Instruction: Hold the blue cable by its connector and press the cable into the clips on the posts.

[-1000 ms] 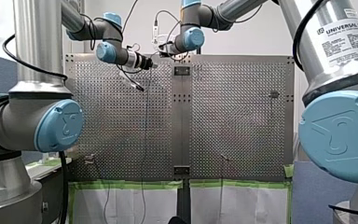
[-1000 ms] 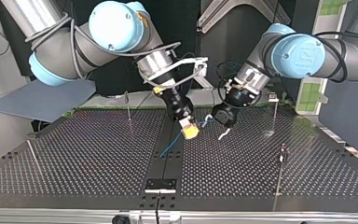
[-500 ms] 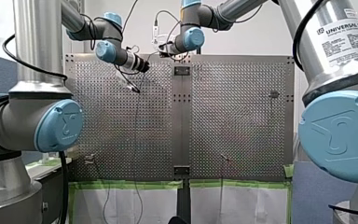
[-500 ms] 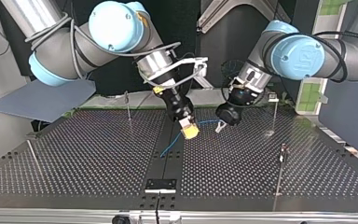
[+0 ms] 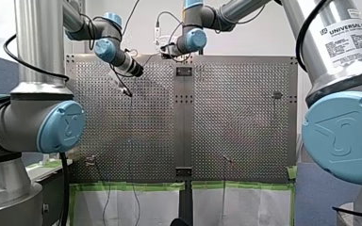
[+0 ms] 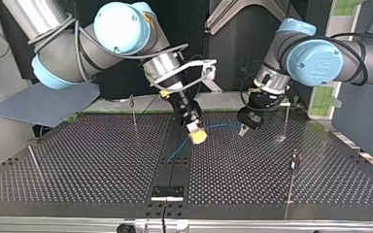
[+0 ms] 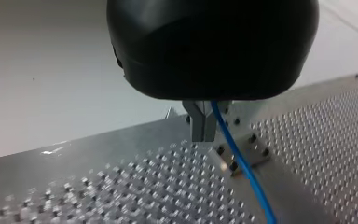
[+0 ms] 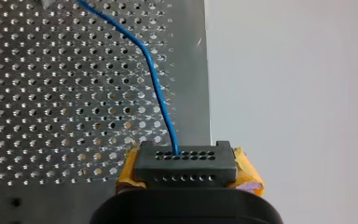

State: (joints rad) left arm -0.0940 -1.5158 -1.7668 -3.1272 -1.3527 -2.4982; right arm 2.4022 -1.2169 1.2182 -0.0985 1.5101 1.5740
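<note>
In the right wrist view my right gripper (image 8: pixel 189 179) is shut on the black connector (image 8: pixel 186 163), yellow pads on either side of it. The blue cable (image 8: pixel 156 88) leaves the connector and runs ahead over the perforated table. In the top view my right gripper (image 6: pixel 197 136) hangs over the table's middle. From it the blue cable (image 6: pixel 221 126) stretches to my left gripper (image 6: pixel 244 130) at its right. In the left wrist view the metal fingers (image 7: pixel 200 123) stand together with the blue cable (image 7: pixel 235 154) running out beside them. Another stretch of cable (image 6: pixel 176 152) drops to the table.
Thin posts with clips stand on the table (image 6: pixel 87 160): one at the top view's back left (image 6: pixel 133 110), one at its back right (image 6: pixel 287 116), one nearer at its right (image 6: pixel 294 167). A black bracket (image 6: pixel 167 192) sits at the near edge.
My left gripper has shut on the cable and slid along it toward the top view's right, drawing that stretch straighter. My right gripper has held still with the connector.
</note>
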